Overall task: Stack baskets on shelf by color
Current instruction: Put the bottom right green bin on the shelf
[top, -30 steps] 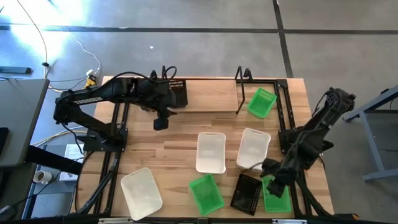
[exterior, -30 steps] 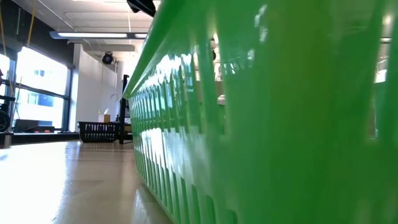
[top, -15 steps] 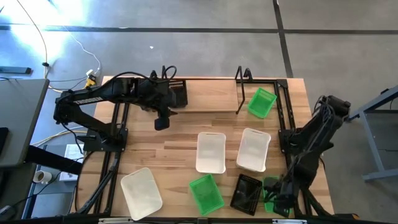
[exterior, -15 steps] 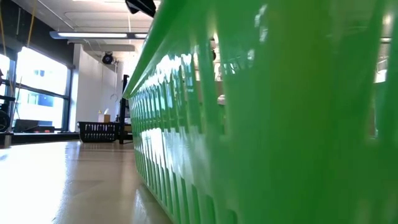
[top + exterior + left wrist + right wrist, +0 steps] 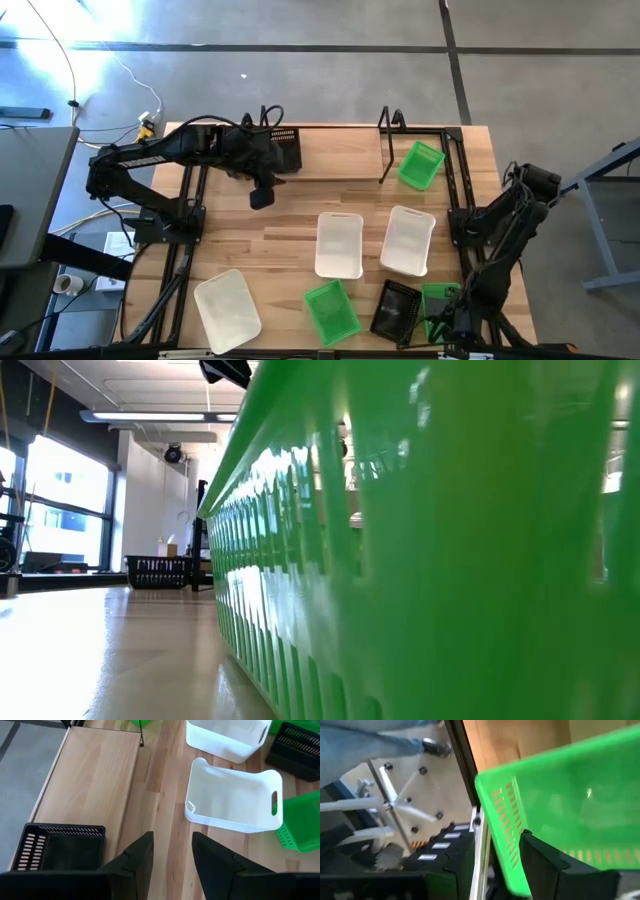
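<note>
In the high view my right gripper [image 5: 451, 322] is open at the near right corner of a green basket [image 5: 436, 300] that lies on the table's near right corner. In the right wrist view its fingers stand on either side of that basket's slotted wall [image 5: 501, 827]. My left gripper [image 5: 260, 196] is open and hovers near a black basket [image 5: 286, 150] at the shelf's left end. Another green basket [image 5: 420, 164] sits tilted at the right end of the shelf [image 5: 384, 150]. On the table lie three white baskets [image 5: 339, 243], [image 5: 408, 240], [image 5: 228, 308], a third green basket [image 5: 331, 310] and a second black basket [image 5: 397, 310]. My right gripper has one finger [image 5: 542, 862] inside the green basket and the other finger [image 5: 462, 865] outside it, with the slotted wall [image 5: 505, 850] between them. It comes from above, and the basket lies on the table. I cannot tell whether either finger touches the wall.
The low view is nearly filled by a green basket [image 5: 420, 560] right at the camera. Black frame rails [image 5: 460, 200] run along the table's right and left sides. A person's leg and shoe [image 5: 432, 747] show beyond the table. Bare wood lies between the shelf ends [image 5: 335, 165].
My right gripper has moved toward the table's near edge, from above the green basket's middle to its near right corner. The basket has stayed in place and less of it shows now. The left arm has kept still.
</note>
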You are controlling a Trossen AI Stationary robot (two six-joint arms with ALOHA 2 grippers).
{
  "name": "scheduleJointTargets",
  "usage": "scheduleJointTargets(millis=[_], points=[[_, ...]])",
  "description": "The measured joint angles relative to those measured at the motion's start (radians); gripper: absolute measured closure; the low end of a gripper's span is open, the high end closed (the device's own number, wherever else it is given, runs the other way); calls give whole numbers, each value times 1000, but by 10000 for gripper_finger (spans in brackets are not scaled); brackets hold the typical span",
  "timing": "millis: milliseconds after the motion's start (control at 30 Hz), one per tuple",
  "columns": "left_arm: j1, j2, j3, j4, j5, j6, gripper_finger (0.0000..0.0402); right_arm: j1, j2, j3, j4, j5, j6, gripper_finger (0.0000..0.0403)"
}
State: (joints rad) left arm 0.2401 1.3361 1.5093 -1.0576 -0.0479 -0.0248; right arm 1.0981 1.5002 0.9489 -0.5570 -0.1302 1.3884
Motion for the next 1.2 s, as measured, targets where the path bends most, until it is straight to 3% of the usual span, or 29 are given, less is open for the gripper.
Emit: scheduleJointTargets(millis=[100, 433, 1067, 1200], points=[[0, 0, 0, 0, -1, -16, 277, 17, 0, 0, 0, 58, -41, 263], [0, 0, 0, 0, -22, -39, 277, 52, 13, 0, 56, 98, -114, 263], [0, 0, 0, 0, -44, -51, 277, 55, 178, 0, 74, 38, -80, 264], [0, 0, 0, 0, -46, -51, 277, 55, 192, 0, 67, 2, -26, 290]])
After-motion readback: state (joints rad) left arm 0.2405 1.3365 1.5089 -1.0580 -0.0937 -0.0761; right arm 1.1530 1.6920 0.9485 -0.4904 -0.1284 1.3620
